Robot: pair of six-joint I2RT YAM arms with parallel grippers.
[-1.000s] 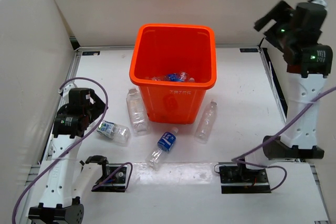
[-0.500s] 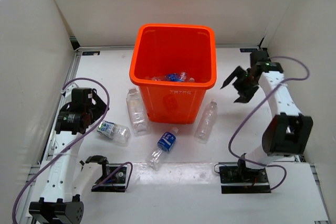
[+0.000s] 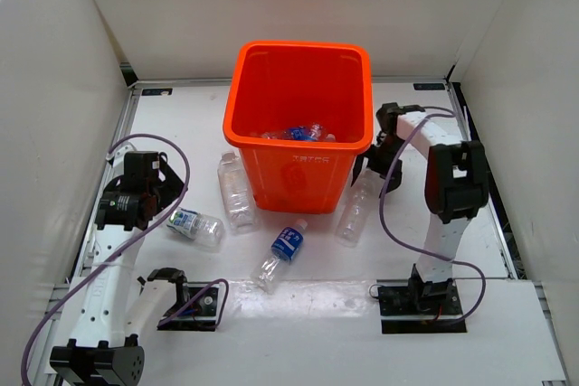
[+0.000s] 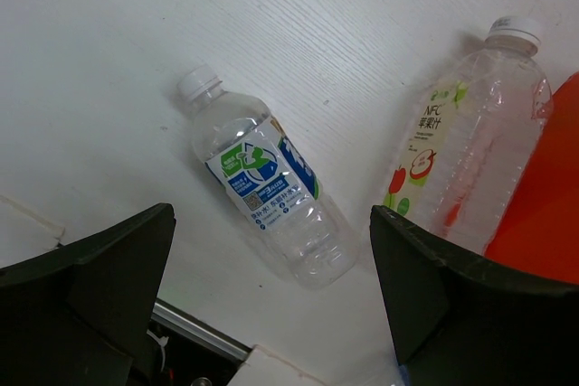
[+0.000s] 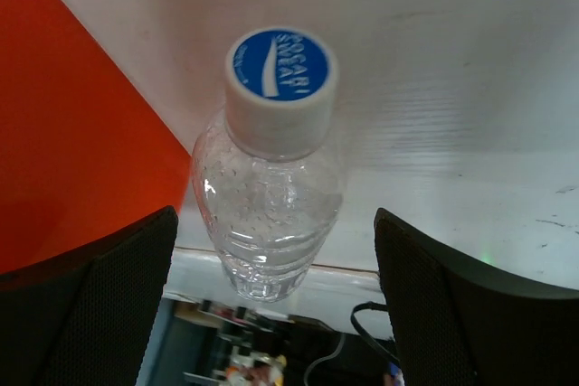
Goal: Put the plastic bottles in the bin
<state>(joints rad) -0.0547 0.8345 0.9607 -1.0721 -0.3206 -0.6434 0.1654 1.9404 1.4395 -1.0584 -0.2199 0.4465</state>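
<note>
Facing blue-capped bottle (image 5: 271, 178) beside bin (image 5: 72, 133), right gripper (image 5: 276, 287) jaws wide, left gripper (image 4: 271, 287) jaws wide over labelled bottle (image 4: 267, 187)

Your white desk (image 3: 181, 133) carries the orange bin (image 3: 298, 178), which stands upright toward the far side, and 4 bottles lying flat around it. Just left of the bin you have the fruit-labelled bottle (image 4: 461, 160). Further left of the bin, apart from that one, lies the green-and-blue-labelled bottle (image 4: 271, 192). In front of the bin the blue-labelled bottle (image 3: 282, 250) lies at a slant. Just right of the bin lies the clear bottle (image 5: 271, 205), its white cap printed blue on top.
</note>
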